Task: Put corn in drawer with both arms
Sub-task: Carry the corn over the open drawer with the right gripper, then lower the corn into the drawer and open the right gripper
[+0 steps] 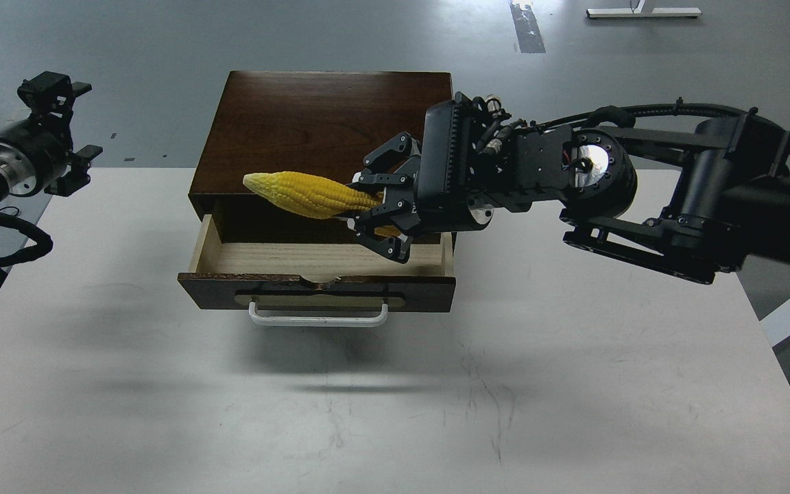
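Observation:
The yellow corn (309, 194) is held level by its thick end in my right gripper (378, 209), which is shut on it. Its tapered tip points left. It hangs above the back of the open drawer (319, 264), in front of the dark wooden box (330, 130). The drawer shows pale wood inside, a dark front and a white bar handle (318, 319); nothing lies in it. My left gripper (52, 92) is at the far left edge, away from the box, seen small and dark.
The box stands at the back middle of a white table (395, 398). Grey floor lies beyond the table's far edge. My right arm (642, 199) reaches across the right half of the table.

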Available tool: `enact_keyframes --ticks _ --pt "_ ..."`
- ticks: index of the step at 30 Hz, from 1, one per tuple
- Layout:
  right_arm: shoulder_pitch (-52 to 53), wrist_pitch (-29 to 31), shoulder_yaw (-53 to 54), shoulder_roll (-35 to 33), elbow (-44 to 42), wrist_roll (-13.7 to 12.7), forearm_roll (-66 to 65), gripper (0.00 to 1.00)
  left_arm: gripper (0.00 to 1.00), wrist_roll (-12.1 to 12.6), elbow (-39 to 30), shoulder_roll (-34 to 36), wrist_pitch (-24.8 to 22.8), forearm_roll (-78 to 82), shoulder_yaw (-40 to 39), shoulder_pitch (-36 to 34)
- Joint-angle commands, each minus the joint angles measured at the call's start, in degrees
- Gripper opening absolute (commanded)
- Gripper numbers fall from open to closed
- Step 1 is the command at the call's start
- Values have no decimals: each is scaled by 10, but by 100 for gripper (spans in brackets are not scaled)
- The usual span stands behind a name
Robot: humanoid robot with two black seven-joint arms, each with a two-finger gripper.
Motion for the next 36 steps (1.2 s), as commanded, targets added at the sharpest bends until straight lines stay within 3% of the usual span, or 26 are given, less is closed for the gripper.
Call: enact_keyframes --ticks 1,5,8,12,19,30,36 --pt "-3 0 -4 5 -11 0 0 6 98 0 0 3 0 -1 0 0" --pt "-4 0 -5 6 -14 0 4 19 98 -1 0 4 -5 -1 0 0" --pt "-8 0 -5 13 -16 -1 5 37 98 -6 0 5 -11 -1 0 0" --pt "-8 0 -4 16 -17 -3 7 96 98 -7 0 6 -11 -2 -1 0" --pt "-7 2 -3 16 -17 -18 10 100 98 -7 0 6 -11 -3 -1 0" --pt "-12 -4 14 17 -15 -18 18 100 98 -7 0 6 -11 -3 -1 0" --pt "-13 -27 89 40 -18 -27 117 100 98 -7 0 6 -11 -3 -1 -1"
